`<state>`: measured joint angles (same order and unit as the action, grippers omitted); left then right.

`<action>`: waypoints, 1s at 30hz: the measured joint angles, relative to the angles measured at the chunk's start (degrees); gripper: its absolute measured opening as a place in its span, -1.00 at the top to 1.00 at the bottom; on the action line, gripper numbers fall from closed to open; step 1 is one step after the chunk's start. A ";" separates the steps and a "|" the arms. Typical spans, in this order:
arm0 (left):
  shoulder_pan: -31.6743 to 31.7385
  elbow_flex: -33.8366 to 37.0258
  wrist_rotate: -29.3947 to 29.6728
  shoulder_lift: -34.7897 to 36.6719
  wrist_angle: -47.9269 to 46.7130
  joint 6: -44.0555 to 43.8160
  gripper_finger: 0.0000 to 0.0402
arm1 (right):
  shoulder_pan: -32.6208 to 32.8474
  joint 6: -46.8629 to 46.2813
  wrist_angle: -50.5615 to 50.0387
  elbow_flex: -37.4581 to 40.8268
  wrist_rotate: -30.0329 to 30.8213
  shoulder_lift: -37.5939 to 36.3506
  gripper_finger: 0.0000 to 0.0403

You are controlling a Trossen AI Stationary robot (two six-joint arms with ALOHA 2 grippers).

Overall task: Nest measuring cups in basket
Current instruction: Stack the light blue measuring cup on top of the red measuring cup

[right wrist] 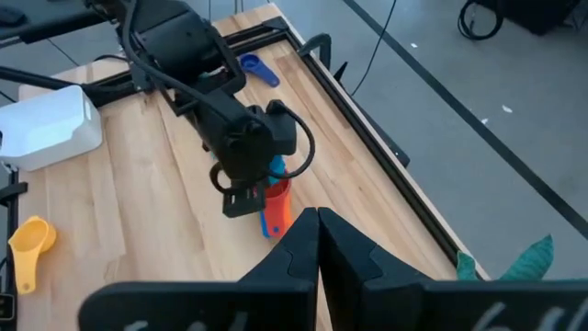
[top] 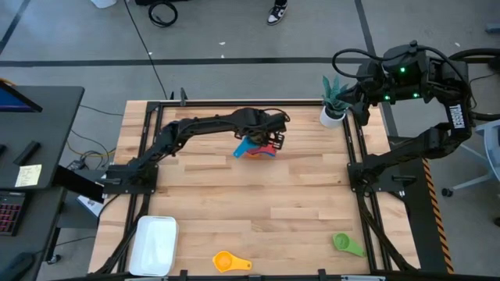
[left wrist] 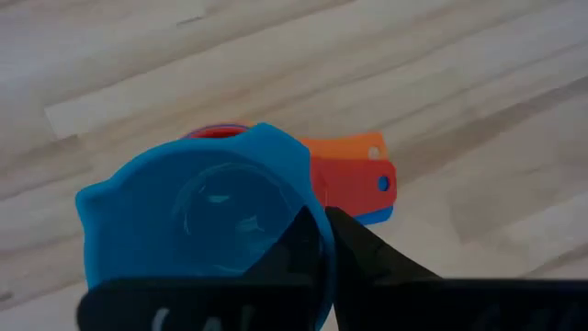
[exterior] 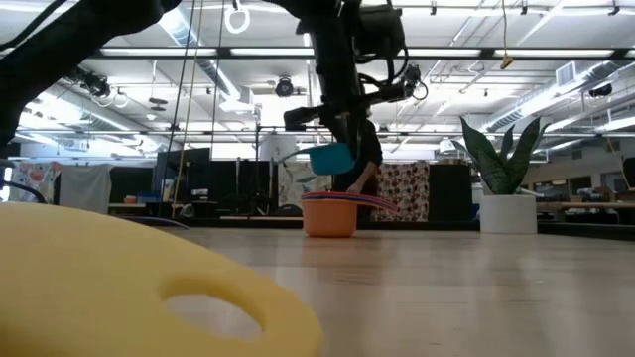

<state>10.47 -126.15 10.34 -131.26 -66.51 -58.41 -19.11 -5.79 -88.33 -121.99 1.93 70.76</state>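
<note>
Light blue cup [left wrist: 207, 221], white basket [top: 155, 243]

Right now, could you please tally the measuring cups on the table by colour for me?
Blue: 3: held cup, stack's middle cup, table-edge cup
Orange cup: 1
Red cup: 1
Yellow cup: 1
Green cup: 1
Total: 7

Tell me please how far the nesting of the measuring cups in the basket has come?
Done: orange and red cups sit stacked mid-table, outside the basket. In hand: the left gripper, shut on the light blue cup, holds it just above that stack. Left: the yellow cup, green cup and dark blue cup lie apart, and the basket holds nothing. The right gripper waits shut near the plant.
</note>
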 joint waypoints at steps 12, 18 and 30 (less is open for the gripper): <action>0.04 7.30 -2.07 -0.09 5.32 -1.03 0.94 | 0.00 1.52 0.00 0.00 0.00 0.00 0.94; 0.55 10.34 -3.21 -0.09 6.42 -0.97 0.94 | 0.01 1.94 0.00 0.00 -0.02 0.00 0.94; 0.98 10.21 -6.76 -0.09 11.02 8.13 0.58 | 0.01 2.59 -0.02 0.00 -0.02 0.00 0.94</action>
<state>11.45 -115.94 3.58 -131.35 -55.50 -50.28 -19.10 -3.20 -88.36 -121.99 1.91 70.76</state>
